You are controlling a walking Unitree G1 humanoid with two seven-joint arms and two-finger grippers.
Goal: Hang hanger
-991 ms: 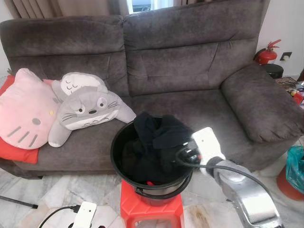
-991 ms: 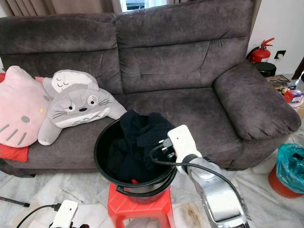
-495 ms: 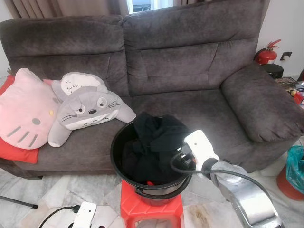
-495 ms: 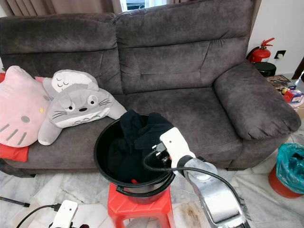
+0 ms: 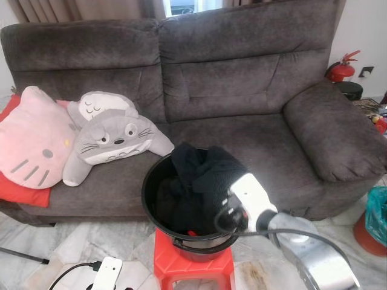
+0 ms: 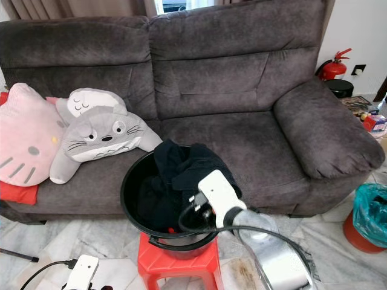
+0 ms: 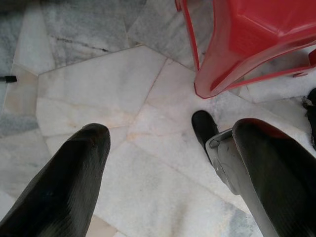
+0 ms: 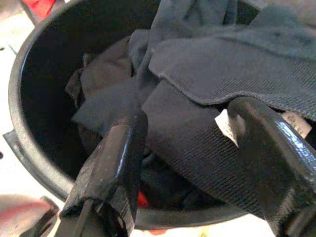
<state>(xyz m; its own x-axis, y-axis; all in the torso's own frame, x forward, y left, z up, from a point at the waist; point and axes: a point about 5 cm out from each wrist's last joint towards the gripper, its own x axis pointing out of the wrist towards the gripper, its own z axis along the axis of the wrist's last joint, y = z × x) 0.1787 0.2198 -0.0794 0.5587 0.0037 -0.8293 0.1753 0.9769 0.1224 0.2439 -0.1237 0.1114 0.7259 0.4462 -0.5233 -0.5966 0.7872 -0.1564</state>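
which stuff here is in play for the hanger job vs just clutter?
In play: black bucket on red stool; dark clothes; right gripper, open over them.

Clutter: plush cushions, sofa, fire extinguisher, left gripper idle.

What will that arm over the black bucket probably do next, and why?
Probably dip lower and close on the dark clothes: the right gripper hangs open over them inside the black bucket, one fingertip already touching them.

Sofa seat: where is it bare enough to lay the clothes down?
The sofa seat is bare from the grey plush across to the right armrest. The left end is crowded with plush and pink cushion. The bucket brims with dark clothes.
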